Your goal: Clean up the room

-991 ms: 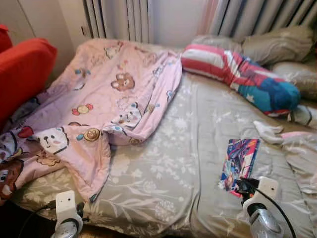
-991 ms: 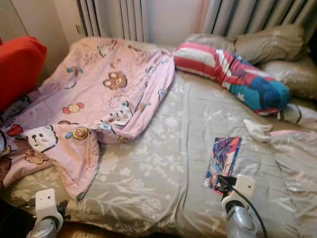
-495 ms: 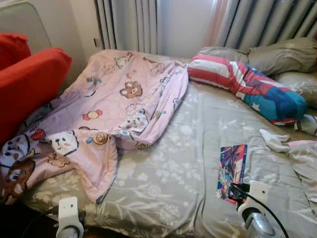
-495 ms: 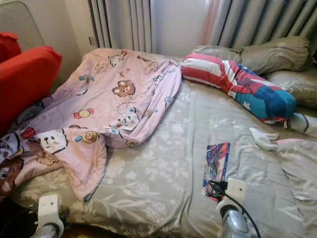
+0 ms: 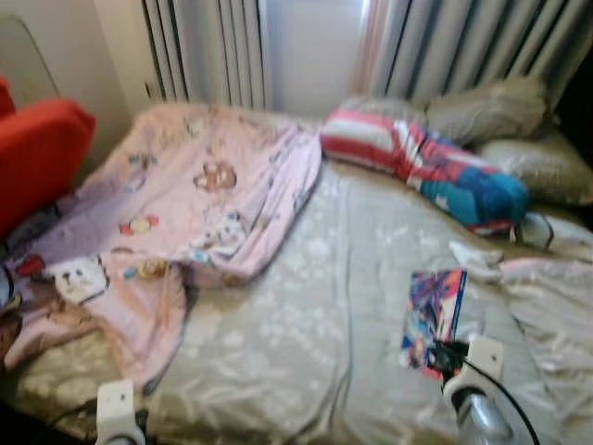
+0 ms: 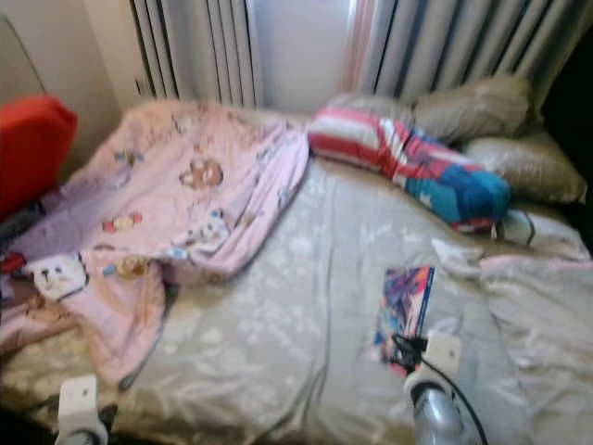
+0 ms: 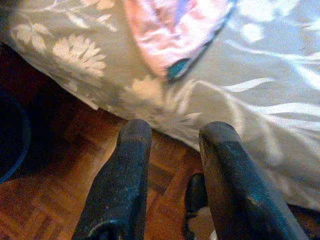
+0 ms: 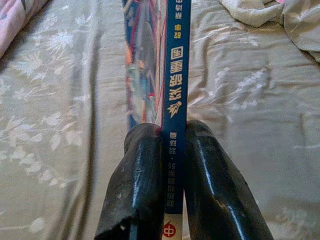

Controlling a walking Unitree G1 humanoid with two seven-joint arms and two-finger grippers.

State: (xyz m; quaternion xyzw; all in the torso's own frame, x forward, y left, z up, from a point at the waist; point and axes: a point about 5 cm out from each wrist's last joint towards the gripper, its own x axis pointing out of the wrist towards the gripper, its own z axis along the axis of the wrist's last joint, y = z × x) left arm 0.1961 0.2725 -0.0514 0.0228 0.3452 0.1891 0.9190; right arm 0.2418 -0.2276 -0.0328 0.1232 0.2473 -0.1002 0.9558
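Book [image 8: 175, 75] now pinched by the spine in right pincer [image 8: 172, 145], raised on edge just above the grey floral bed [image 5: 306, 324], as a second ago. Seems ready to carry off. Left pincer [image 7: 172, 150] spread, idle over the floor beside pink blanket [image 5: 185, 204].

Open grey floral bedsheet [image 5: 306, 315] is lying between pink blanket [image 5: 185, 204] and book [image 5: 432, 315]; pillows [image 5: 435, 167] are blocking the head end.
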